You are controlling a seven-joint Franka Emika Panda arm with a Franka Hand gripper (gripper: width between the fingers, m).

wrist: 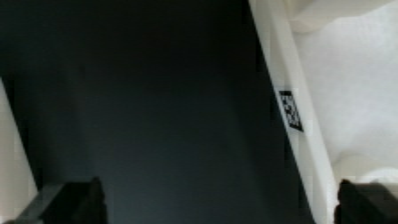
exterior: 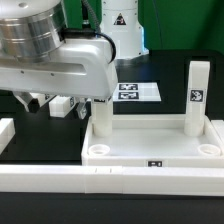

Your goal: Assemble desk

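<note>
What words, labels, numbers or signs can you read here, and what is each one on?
No words, brands or numbers are readable.
Desk leg on the exterior view's right: black-and-white square tag, pattern only.
Marker board: square tags, patterns only.
Desk top front rim: tiny tag, too small to read.
White object behind: black triangle sign, contents blurred.

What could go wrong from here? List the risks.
1. The arm hangs right beside the desk top's upright leg on the exterior view's left; a sideways move could knock it loose.
2. The open gripper holds nothing, and the tagged white part lies toward one finger, not between them, so closing would likely miss.
</note>
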